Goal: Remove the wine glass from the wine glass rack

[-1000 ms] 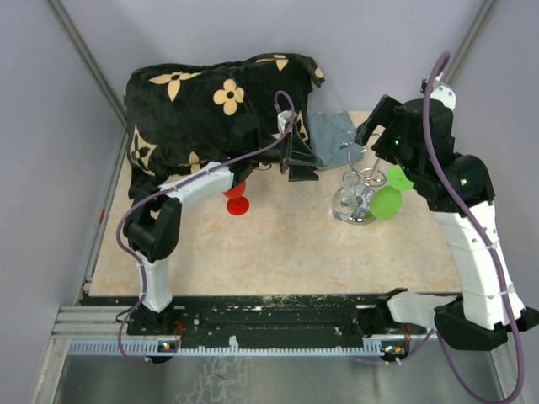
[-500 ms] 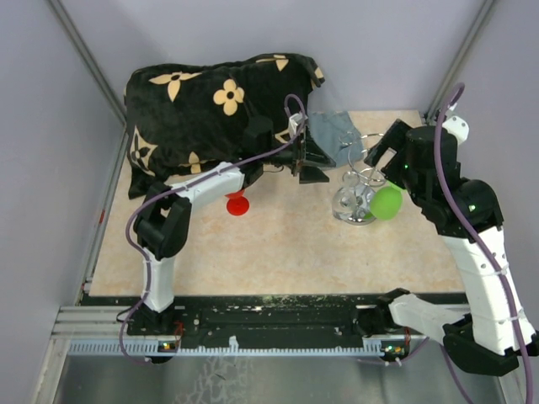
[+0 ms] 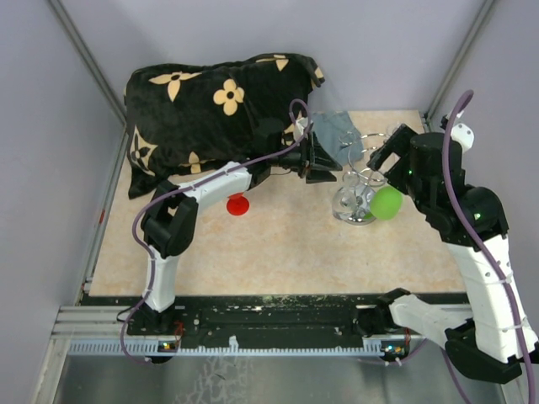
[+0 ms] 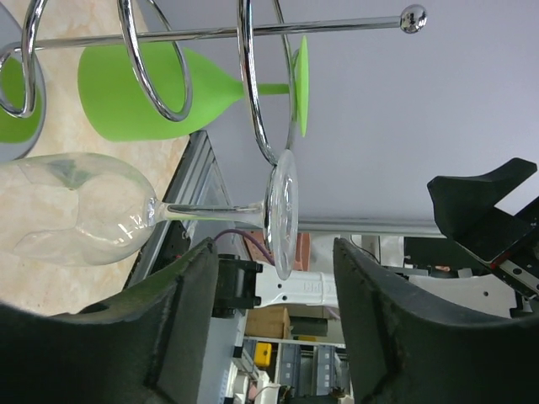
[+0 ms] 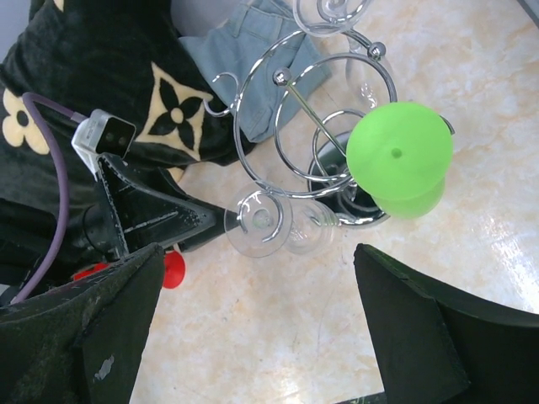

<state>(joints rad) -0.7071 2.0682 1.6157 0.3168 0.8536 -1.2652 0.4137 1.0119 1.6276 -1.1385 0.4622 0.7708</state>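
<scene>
Beige tabletop [image 3: 286, 252], wine glass [image 4: 76, 206] hung at rack [image 3: 357, 195] edge, left jaws spread seemingly just short, right jaws spread above

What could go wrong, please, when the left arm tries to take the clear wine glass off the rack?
The clear wine glass hangs by its foot in a loop of the wine glass rack, and the open left end effector flanks that foot. Pulling the wrong way could snag the foot and tip the rack.
The green glass hangs on the same rack, so a jolt might dislodge it.
The right end effector hovers open above the rack, so the arms could collide.
</scene>
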